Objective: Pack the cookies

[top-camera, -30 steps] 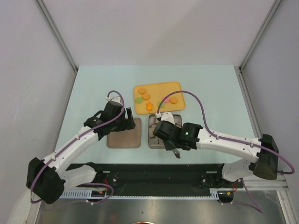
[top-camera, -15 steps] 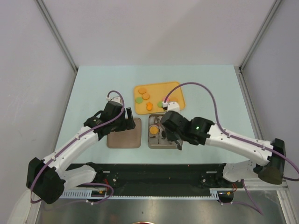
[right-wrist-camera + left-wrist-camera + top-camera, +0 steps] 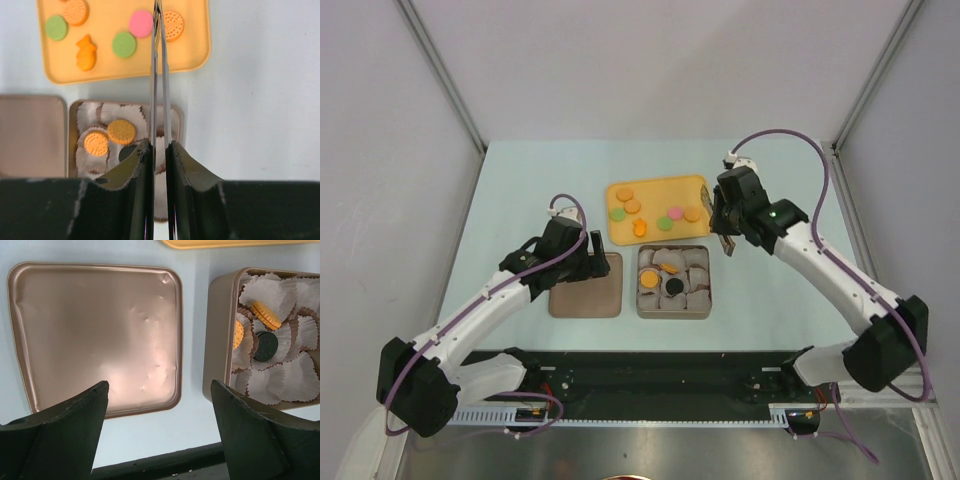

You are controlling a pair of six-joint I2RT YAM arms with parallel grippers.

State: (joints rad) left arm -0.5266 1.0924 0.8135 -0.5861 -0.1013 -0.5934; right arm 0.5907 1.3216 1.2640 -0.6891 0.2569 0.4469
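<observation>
Packing was judged partly done: three cookies (image 3: 669,266) were seen in the tin (image 3: 642,305) toward the table's (image 3: 520,200) near edge, seven were left on the yellow tray (image 3: 660,190) behind it, empty tweezers (image 3: 159,75) were clamped in the right gripper (image 3: 159,150), and the left gripper (image 3: 159,387) was held spread over the lid (image 3: 95,330).

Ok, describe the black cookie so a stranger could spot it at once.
Directly below the yellow tray in the overhead view sits a bronze tin lined with white paper cups. The black cookie lies in a cup there, beside two orange cookies; it is the only dark piece anywhere.
</observation>
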